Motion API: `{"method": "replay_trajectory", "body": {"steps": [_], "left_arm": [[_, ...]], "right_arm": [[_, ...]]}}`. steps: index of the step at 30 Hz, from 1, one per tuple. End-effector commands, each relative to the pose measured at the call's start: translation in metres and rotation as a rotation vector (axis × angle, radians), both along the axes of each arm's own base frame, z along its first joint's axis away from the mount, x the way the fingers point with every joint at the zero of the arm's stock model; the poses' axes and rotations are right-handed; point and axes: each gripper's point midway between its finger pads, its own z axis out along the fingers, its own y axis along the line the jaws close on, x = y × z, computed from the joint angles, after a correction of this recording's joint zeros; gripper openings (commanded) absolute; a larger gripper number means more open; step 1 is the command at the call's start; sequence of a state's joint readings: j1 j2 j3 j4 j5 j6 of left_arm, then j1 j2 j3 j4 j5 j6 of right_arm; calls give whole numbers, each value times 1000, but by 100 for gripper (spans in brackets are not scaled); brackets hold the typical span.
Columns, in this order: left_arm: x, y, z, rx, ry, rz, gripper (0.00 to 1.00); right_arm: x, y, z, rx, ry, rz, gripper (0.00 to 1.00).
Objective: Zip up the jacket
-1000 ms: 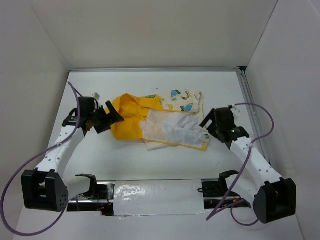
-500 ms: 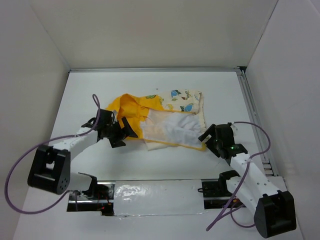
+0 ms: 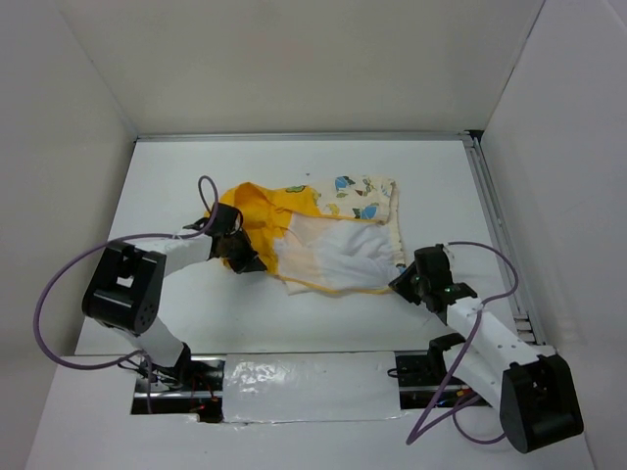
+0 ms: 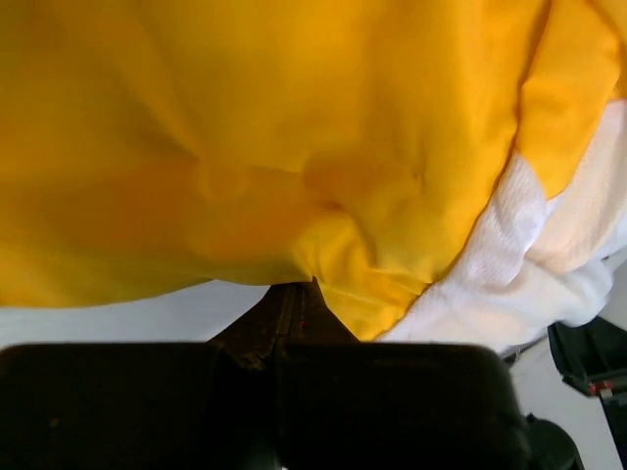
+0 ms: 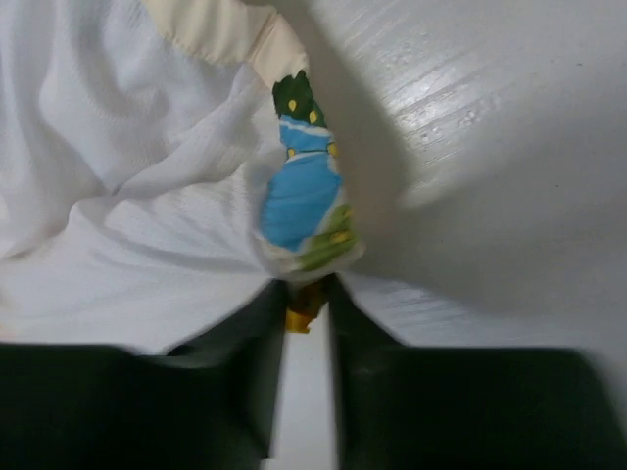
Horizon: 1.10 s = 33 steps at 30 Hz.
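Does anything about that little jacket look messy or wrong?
Yes. The jacket lies crumpled and askew, opened so its white mesh lining and yellow hood face up. Only a patch of the printed outside shows at the far edge.

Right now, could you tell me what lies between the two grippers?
The jacket, in the top view: yellow hood at the left gripper, white lining at the right gripper.

Overhead overview; wrist close-ups of jacket (image 3: 265,211)
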State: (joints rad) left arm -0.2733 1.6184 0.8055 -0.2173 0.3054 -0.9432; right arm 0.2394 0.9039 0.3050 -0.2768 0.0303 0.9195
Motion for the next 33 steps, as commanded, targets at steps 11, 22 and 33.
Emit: {"method": "replay_trajectory", "body": {"steps": [11,22,33], "left_arm": [[0,36,74,143,-274,137,0],[69,73,109,271,-311,179,0],[141,81,100,262,-286,97,30]], "right_arm": [[-1,-1,59,-9,-162,3,0],[70,-19,133,65,-210,-78,0],[199,-35,91,177,12,-23,5]]}}
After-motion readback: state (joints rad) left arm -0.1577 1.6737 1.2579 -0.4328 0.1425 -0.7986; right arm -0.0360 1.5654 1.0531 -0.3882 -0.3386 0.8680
